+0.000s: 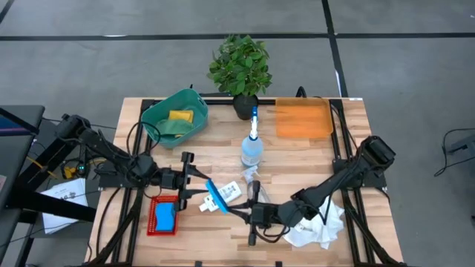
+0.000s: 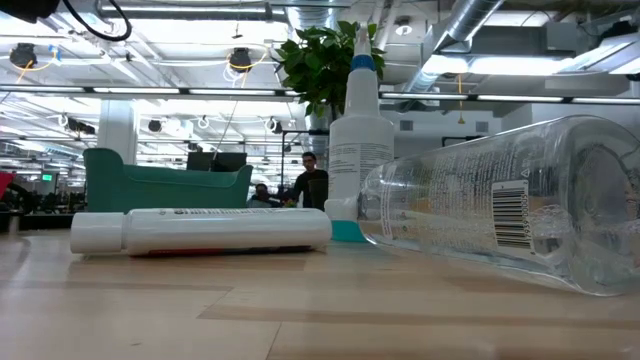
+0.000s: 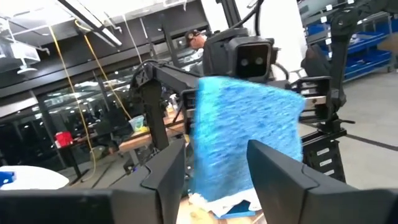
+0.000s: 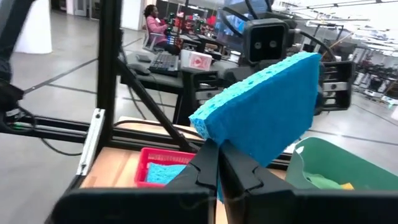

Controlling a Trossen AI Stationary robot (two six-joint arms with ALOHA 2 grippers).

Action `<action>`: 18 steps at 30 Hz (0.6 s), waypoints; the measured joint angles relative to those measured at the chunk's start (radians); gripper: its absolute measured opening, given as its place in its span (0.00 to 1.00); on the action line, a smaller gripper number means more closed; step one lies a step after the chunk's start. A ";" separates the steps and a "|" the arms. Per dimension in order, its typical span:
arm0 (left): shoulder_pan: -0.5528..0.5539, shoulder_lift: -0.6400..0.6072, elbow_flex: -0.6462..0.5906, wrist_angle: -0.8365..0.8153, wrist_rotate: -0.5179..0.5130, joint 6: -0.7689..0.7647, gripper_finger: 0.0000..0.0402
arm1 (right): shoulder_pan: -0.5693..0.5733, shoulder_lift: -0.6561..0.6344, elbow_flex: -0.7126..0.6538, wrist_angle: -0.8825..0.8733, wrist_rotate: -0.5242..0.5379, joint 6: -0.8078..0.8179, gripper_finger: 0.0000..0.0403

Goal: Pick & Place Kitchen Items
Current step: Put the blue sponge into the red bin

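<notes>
I see light wooden slatted table (image 1: 312,159) | right gripper (image 4: 219,163) clamps flat blue sponge (image 4: 264,116) | left gripper (image 3: 214,171) fingers spread beside it | open-plan room, seated person (image 4: 153,20) far

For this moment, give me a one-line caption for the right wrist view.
Right tool pinches a blue sponge off to the side of the red basket, facing the left arm's camera.

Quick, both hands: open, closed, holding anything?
Left hand: open just short of the blue sponge, not gripping it.
Right hand: closed on that sponge's edge.
</notes>
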 joint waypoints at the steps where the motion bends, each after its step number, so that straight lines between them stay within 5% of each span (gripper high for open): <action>1: 0.000 0.000 0.000 0.002 0.003 0.000 0.42 | -0.003 0.000 0.000 0.000 -0.002 0.000 0.00; 10: 0.001 0.000 0.000 0.015 0.005 -0.005 0.32 | -0.007 0.000 0.000 -0.001 -0.003 -0.003 0.00; 18: 0.001 0.000 0.000 0.005 0.004 -0.009 0.05 | -0.007 0.000 -0.001 -0.002 -0.007 0.000 0.00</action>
